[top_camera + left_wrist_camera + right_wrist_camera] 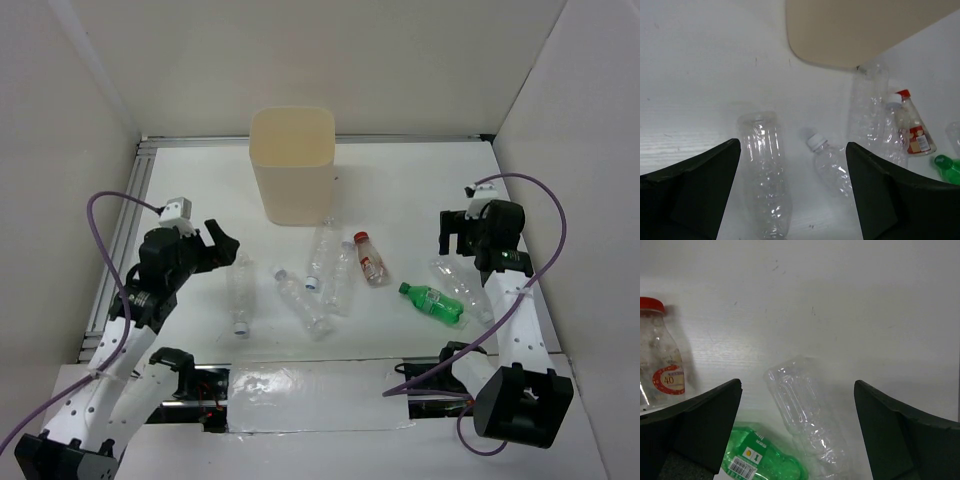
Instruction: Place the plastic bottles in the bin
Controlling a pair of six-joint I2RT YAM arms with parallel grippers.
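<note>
The cream bin [291, 165] stands upright at the back centre; its base shows in the left wrist view [855, 30]. Several plastic bottles lie in front of it: clear ones [240, 292] [300, 300] [321, 250], a red-capped one [371, 260], a green one [432, 303] and a clear one [460, 283] at the right. My left gripper [222, 243] [792, 150] is open and empty above a clear bottle [764, 170] and a white-capped bottle [832, 167]. My right gripper [458, 232] [797, 385] is open and empty above the right clear bottle [805, 415], beside the green bottle [765, 460].
White walls enclose the table on the left, back and right. A metal rail [140, 175] runs along the left edge. A crinkled clear sheet [320, 395] lies at the near edge between the arm bases. The red-capped bottle [660, 365] lies left of my right gripper.
</note>
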